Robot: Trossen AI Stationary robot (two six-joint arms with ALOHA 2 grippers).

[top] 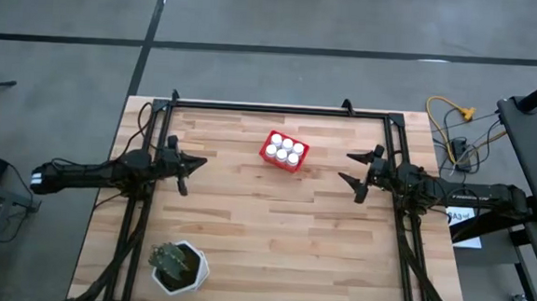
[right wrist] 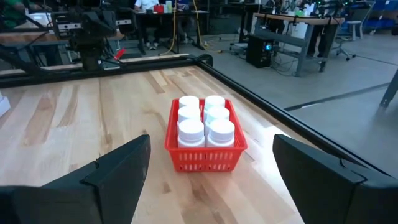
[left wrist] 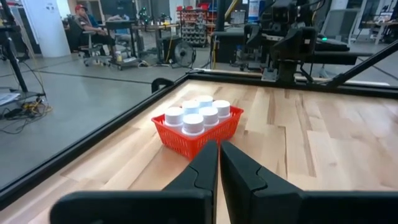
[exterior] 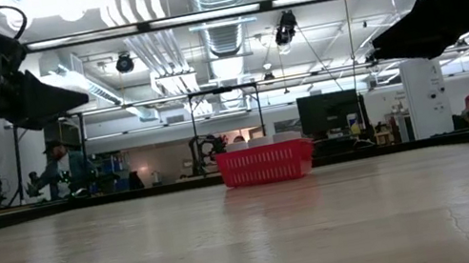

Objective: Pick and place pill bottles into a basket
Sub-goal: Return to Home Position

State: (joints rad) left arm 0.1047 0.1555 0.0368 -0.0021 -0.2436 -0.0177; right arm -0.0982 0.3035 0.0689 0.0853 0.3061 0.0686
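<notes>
A red slotted basket stands on the wooden table near its far edge, at the middle; it shows in all four views. Several white pill bottles with white caps stand upright inside it, packed side by side. My left gripper hangs shut above the table's left side, well clear of the basket. My right gripper hangs open above the right side, its fingers wide apart with nothing between them.
A white plant pot with a green plant stands near the table's front left corner. A black frame runs around the table's edges. Bare wood lies between the two arms and in front of the basket.
</notes>
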